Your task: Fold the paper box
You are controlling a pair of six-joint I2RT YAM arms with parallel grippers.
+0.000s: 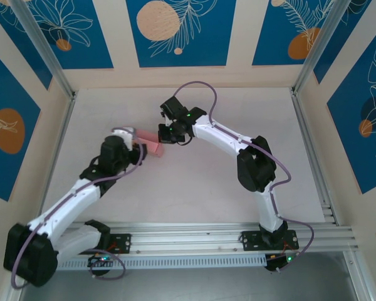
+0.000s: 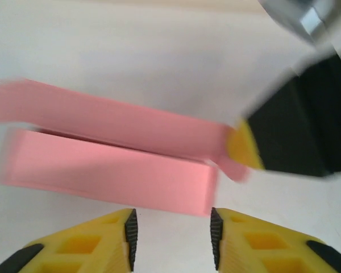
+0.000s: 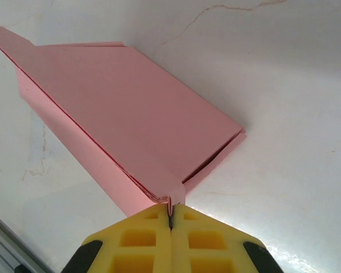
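Right end effector (image 3: 170, 220) pinches a paper box (image 3: 119, 108) flap; left end effector (image 2: 173, 230) open, empty. Mid-fold, probably. Next: left must grip the near wall.

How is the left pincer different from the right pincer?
The left pincer has its jaws apart and grips nothing. The right pincer is shut on a corner of the paper box. The left pincer faces the box's long side, while the right pincer sits at one corner. Both are yellow at the tips and close to the pink box.
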